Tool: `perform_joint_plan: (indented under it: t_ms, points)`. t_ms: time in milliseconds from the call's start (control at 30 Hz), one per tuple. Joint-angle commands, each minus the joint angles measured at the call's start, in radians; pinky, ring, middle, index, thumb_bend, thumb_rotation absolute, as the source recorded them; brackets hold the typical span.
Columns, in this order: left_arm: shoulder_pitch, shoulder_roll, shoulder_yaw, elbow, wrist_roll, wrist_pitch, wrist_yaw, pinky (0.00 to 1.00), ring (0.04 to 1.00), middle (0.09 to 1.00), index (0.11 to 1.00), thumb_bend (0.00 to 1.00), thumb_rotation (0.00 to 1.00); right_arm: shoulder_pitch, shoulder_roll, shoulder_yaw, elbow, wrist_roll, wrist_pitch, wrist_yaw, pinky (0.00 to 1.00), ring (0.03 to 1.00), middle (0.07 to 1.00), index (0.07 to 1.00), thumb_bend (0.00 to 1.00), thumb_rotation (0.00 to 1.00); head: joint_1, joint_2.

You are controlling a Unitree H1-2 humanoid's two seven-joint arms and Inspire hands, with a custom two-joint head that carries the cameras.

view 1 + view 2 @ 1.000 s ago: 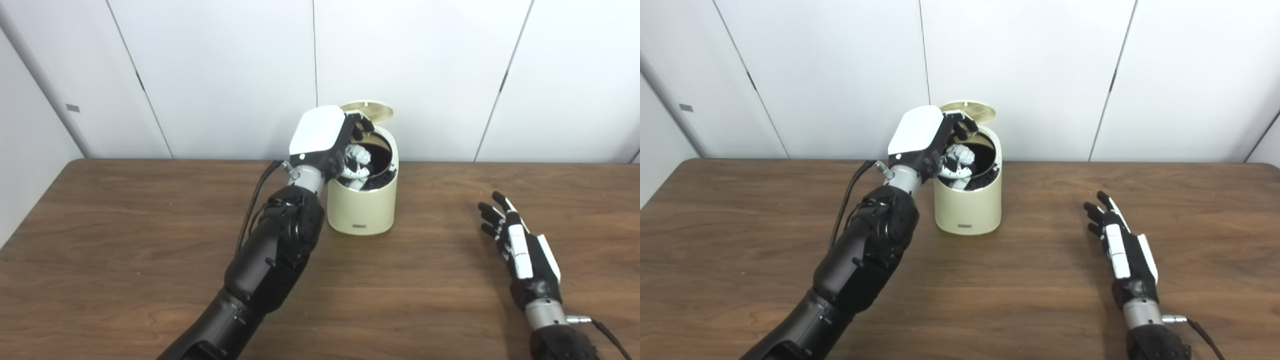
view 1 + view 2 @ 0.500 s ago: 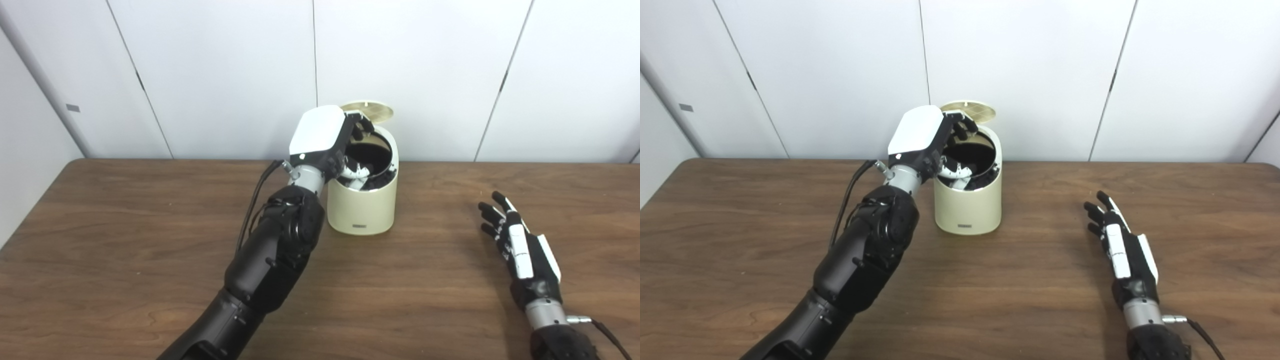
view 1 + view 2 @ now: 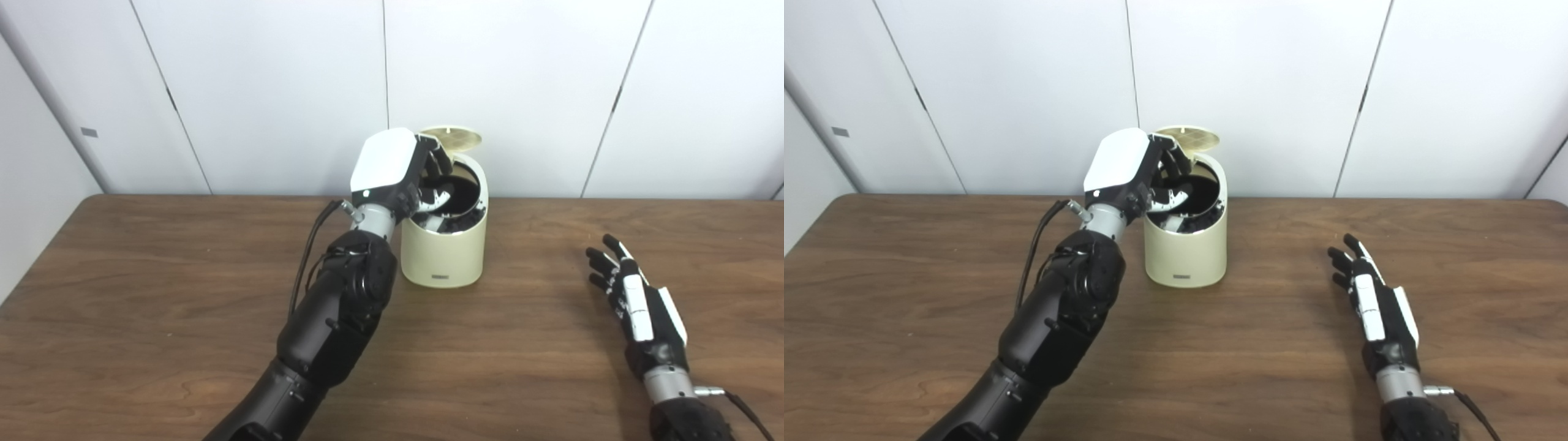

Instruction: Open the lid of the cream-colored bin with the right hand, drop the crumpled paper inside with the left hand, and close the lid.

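The cream-colored bin point(image 3: 444, 254) stands at the back middle of the table, its round lid point(image 3: 450, 136) tipped up and open behind the dark opening. My left hand point(image 3: 392, 168) hovers over the bin's left rim, fingers apart and curved over the opening, holding nothing. The crumpled paper is out of sight. My right hand point(image 3: 637, 303) lies on its edge on the table to the right, fingers loosely open, well apart from the bin; it also shows in the right eye view point(image 3: 1372, 306).
The brown wooden table point(image 3: 153, 294) runs across the whole view. A white panelled wall point(image 3: 275, 92) stands right behind the bin. My left forearm point(image 3: 340, 306) crosses the table in front of the bin's left side.
The crumpled paper left my left hand and dropped out of sight into the bin. The left hand then rose slightly and shifted left. The right hand has not moved.
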Motion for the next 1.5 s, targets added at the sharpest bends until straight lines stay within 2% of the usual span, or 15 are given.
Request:
perform_joint_plan:
  t_ms: [0,333,600,833,900,1100,1300,1467]
  points:
    - [-0.034,-0.002,0.009,-0.042,0.003,-0.024,0.034,0.31,0.386,0.503,0.508,0.47,0.0,-0.006,-0.008,-0.002,0.001,-0.006,0.003,0.008,0.87,0.899,0.858,0.928,0.57,1.0,0.002,0.002]
    - [-0.017,-0.009,0.017,-0.073,0.008,-0.027,0.057,0.34,0.387,0.495,0.515,0.47,0.0,-0.01,-0.015,-0.004,0.027,-0.006,-0.015,0.012,0.87,0.896,0.859,0.928,0.59,1.0,0.006,0.0]
    - [0.002,0.0,0.018,-0.102,0.016,-0.036,0.077,0.31,0.38,0.462,0.515,0.47,0.0,-0.009,-0.014,-0.006,0.026,0.001,-0.008,0.013,0.88,0.901,0.86,0.931,0.57,1.0,0.006,0.0]
    - [0.025,0.01,0.031,-0.145,-0.003,-0.057,0.071,0.26,0.394,0.508,0.511,0.47,0.0,-0.009,-0.015,-0.005,0.026,0.001,-0.012,0.016,0.88,0.903,0.864,0.934,0.57,1.0,0.006,-0.003]
    - [0.033,0.014,0.037,-0.16,-0.003,-0.058,0.065,0.27,0.394,0.492,0.508,0.47,0.0,-0.009,-0.015,-0.005,0.029,-0.001,-0.014,0.014,0.88,0.904,0.865,0.935,0.57,1.0,0.006,-0.003]
    - [0.067,0.018,0.077,-0.215,-0.038,-0.074,0.062,0.28,0.368,0.469,0.517,0.47,0.0,-0.01,-0.016,-0.005,0.031,-0.009,-0.015,0.011,0.87,0.898,0.859,0.931,0.56,1.0,0.004,-0.004]
    - [0.097,0.026,0.121,-0.273,-0.081,-0.062,0.041,0.29,0.373,0.458,0.521,0.47,0.0,-0.009,-0.02,-0.005,0.03,-0.008,-0.016,0.013,0.87,0.9,0.862,0.931,0.57,1.0,0.005,-0.003]
    - [0.127,0.022,0.178,-0.322,-0.133,-0.032,0.025,0.38,0.417,0.491,0.49,0.48,0.0,-0.008,-0.023,-0.005,0.03,-0.012,-0.023,0.012,0.87,0.896,0.859,0.926,0.57,1.0,0.008,-0.001]
